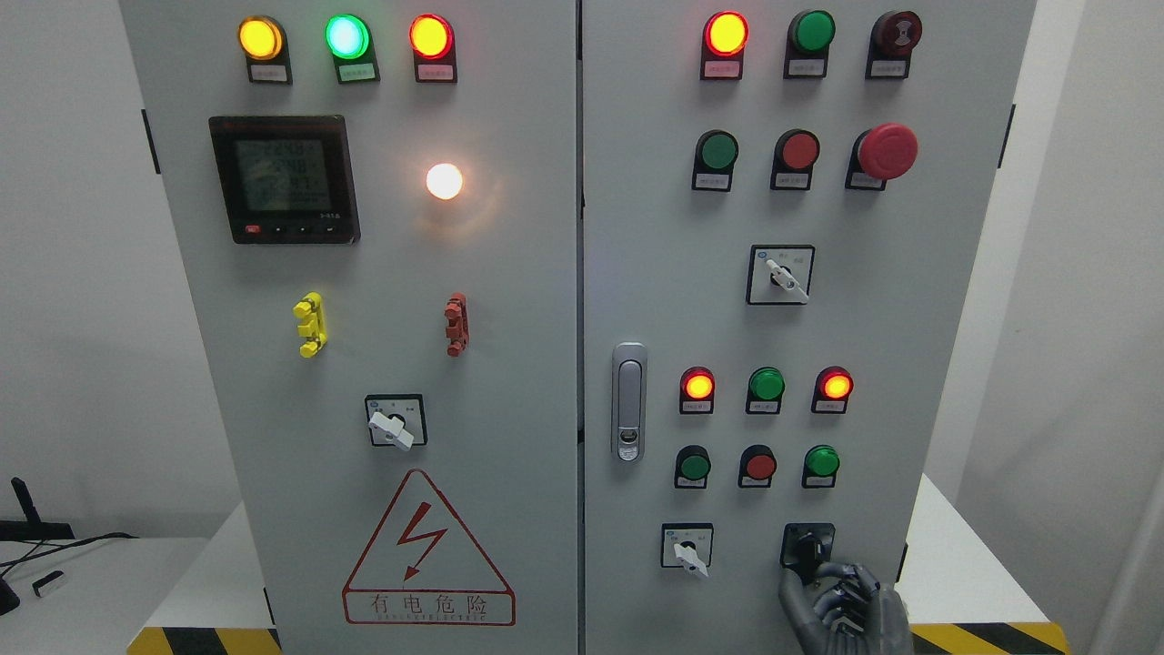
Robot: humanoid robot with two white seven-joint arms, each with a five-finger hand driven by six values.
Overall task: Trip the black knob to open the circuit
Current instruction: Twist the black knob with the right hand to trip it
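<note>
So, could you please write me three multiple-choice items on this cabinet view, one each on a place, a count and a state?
1. Where is the black knob?
A. Lower right of the right door
B. Top of the left door
C. Beside the meter

2. How many white-handled selector switches show?
A. One
B. Three
C. Five

3. What is the right hand doing?
A. Resting on the table
B. Pressing the red mushroom button
C. Fingers curled at the black knob

Key: 1 A, it sits right of the lowest white switch. 2 B, one on the left door, two on the right. 3 C, fingertips meet the knob.
</note>
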